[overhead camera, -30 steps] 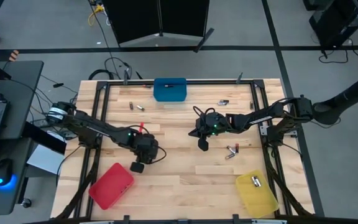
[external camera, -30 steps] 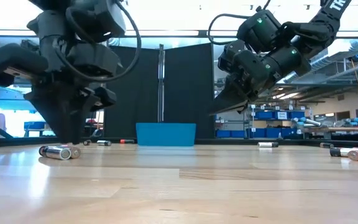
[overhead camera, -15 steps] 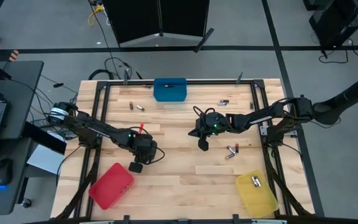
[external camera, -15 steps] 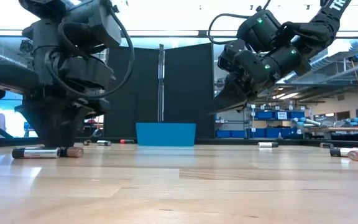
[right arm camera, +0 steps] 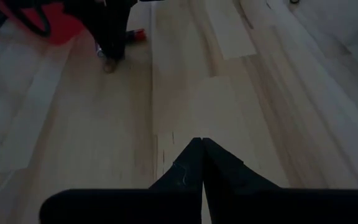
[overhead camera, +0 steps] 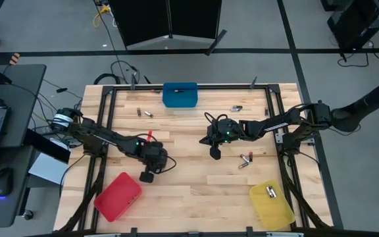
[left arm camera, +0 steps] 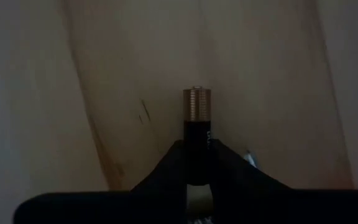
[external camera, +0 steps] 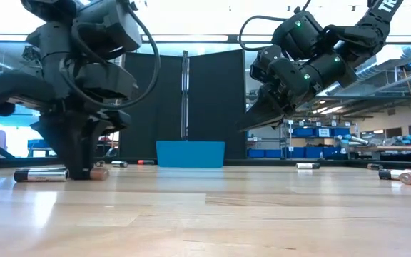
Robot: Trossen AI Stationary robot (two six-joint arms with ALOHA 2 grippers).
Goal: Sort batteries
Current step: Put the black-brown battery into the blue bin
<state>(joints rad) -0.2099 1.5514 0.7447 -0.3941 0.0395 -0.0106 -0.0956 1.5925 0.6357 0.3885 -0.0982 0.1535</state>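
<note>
On table, left end effector [left arm camera: 197,163] gripping battery [left arm camera: 197,121]

Almost no writing can be read here. In the low view, white letters stand on the right arm [external camera: 379,18] at the top right corner of the picture; they look like "TR", and the rest is cut off by the edge. In the left wrist view, the battery [left arm camera: 197,134] carries small light marks on its dark body, but they are too small to read. The blue bins on the far shelves [external camera: 320,132] have white labels, also not readable.
</note>
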